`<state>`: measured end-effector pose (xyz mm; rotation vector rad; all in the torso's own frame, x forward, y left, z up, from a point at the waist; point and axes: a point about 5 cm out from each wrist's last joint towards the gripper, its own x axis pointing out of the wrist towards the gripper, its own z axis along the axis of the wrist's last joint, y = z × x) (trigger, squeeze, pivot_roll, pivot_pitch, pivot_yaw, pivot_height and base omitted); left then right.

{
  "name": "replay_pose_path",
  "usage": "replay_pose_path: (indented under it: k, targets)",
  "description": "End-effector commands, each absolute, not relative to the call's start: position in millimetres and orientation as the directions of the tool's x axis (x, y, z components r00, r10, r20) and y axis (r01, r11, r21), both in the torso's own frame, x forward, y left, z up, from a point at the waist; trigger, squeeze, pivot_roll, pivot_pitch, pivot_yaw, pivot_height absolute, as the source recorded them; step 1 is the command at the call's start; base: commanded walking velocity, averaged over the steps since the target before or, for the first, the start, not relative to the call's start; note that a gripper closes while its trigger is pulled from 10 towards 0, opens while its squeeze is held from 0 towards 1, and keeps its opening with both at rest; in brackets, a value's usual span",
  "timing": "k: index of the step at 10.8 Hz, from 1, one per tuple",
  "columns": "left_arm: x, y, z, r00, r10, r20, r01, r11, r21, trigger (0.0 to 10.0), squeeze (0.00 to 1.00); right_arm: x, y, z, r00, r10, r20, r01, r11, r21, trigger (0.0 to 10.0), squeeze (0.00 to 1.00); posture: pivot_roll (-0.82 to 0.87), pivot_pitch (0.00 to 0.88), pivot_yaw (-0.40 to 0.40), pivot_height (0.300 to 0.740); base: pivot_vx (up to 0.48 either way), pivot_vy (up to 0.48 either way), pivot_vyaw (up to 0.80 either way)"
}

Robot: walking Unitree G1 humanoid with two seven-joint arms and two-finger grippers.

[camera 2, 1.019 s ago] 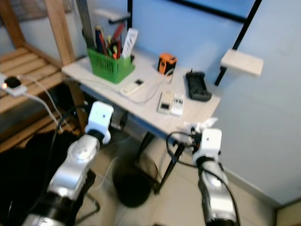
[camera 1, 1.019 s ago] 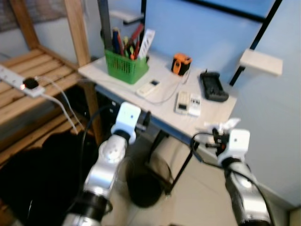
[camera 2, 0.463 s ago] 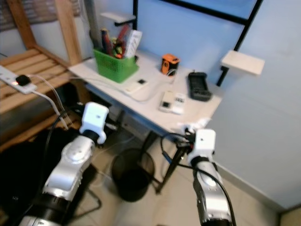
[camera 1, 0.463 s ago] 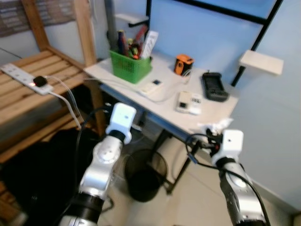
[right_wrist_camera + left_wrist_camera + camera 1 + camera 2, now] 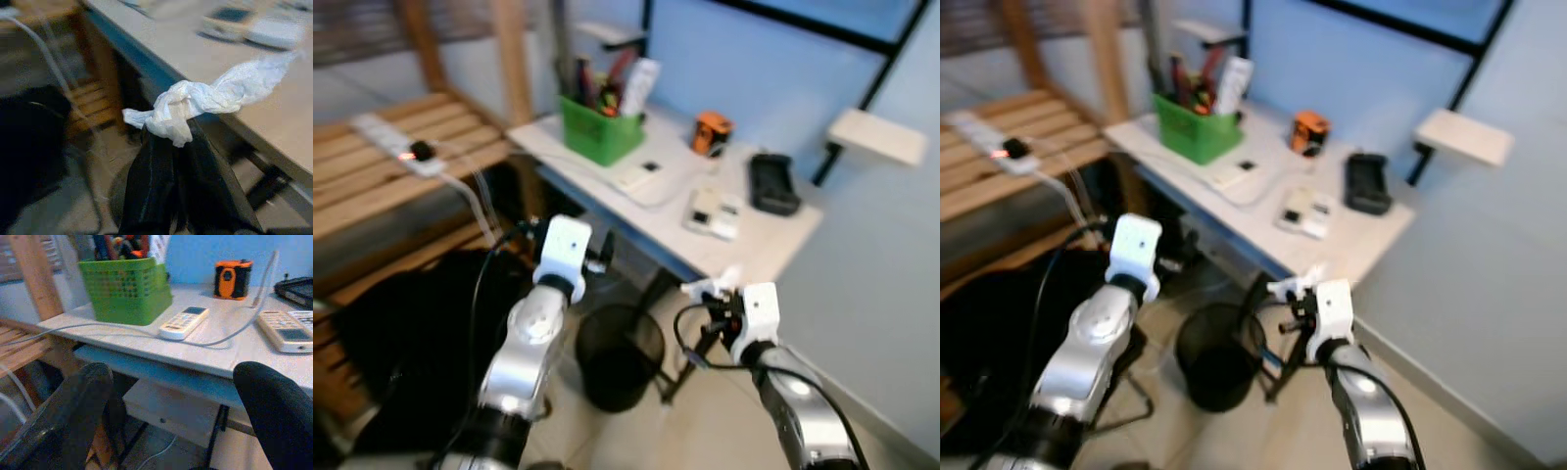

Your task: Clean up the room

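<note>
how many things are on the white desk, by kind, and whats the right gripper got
Green basket of pens: 1
Remotes: 3
Orange and black gadget: 1
Black device: 1
White cable: 1
Total on the desk: 7
Right gripper: 1 crumpled white tissue

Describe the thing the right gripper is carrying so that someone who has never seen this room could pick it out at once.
Start at the white desk against the blue wall, then drop below its near edge to the right gripper. Pinched in its black fingers is a crumpled white tissue, twisted and soft, unlike the hard remotes on the desk.
</note>
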<state>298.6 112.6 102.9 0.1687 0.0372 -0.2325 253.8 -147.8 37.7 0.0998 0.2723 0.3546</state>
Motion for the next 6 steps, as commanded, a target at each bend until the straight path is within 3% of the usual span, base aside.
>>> replay_pose_path:
  k: [1,3,6]
  targets:
    - [297,113,105,0.974,-0.222,-0.052,0.227,0.958,0.172,10.0,0.00,253,-147,47,0.892,0.407,-0.195,-0.382,0.911,0.154,10.0,0.00,0.10,0.000,-0.081,0.740,0.000,0.000,0.00]
    - [294,111,100,0.968,-0.237,-0.078,0.246,0.959,0.144,10.0,0.00,247,-143,42,0.837,0.496,-0.231,-0.477,0.868,0.135,10.0,0.00,0.11,0.000,-0.090,0.740,0.000,0.000,0.00]
    - [277,120,67,0.927,-0.269,-0.263,0.334,0.910,0.246,10.0,0.00,259,-129,17,0.786,0.516,-0.340,-0.510,0.853,0.116,10.0,0.00,0.16,0.032,-0.123,0.740,0.000,0.000,0.00]
